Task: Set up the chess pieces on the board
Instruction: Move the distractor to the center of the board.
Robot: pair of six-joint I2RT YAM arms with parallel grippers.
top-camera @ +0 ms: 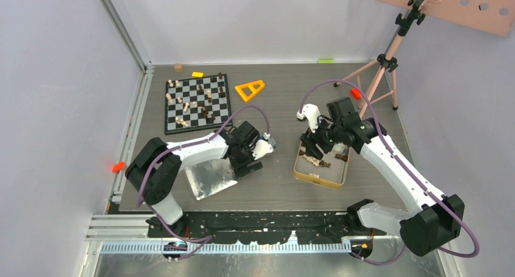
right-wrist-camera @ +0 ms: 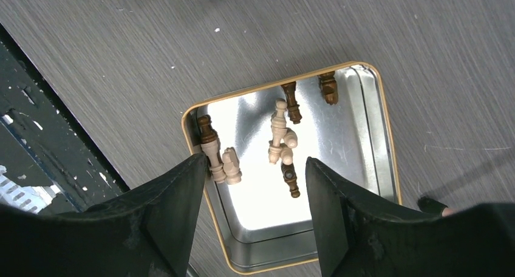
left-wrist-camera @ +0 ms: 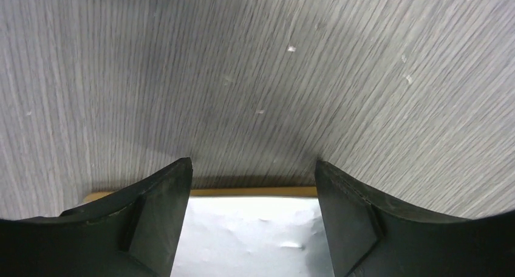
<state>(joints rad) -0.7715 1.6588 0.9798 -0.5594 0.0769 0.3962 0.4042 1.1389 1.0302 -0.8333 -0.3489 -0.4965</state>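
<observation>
Top external view first: I see the board (top-camera: pixel 197 102) at the far left of the table (top-camera: pixel 279 107). Many pieces (top-camera: pixel 208 96) are on it, some standing and some lying down, not in neat rows. An orange triangle (top-camera: pixel 249 90) lies just right of the board, and a yellow block (top-camera: pixel 197 75) lies just behind the board. My left gripper (top-camera: pixel 248 164) hangs at the right edge of a silver tray (top-camera: pixel 206 183), well apart from the board. My right gripper (top-camera: pixel 310 152) hangs over a tin (top-camera: pixel 320 183) with a gold rim, and more pieces lie inside that tin. A pink tripod (top-camera: pixel 384 67) stands at the far right. Left wrist view next: my two black fingers (left-wrist-camera: pixel 155 219) are spread wide with nothing between them. Under them I see the edge of the tray, shiny and a bit dented, and past it only the grey table. Right wrist view last: this gripper is spread too and pinches nothing. It hangs above the tin, and I look straight down into it. Some dark pieces (right-wrist-camera: pixel 292 102) and some light pieces (right-wrist-camera: pixel 278 126) lie flat on its shiny floor. Two light ones and a dark one lie together by one wall, close to one finger. The others lie near the middle and by the far wall. No piece touches a finger.
</observation>
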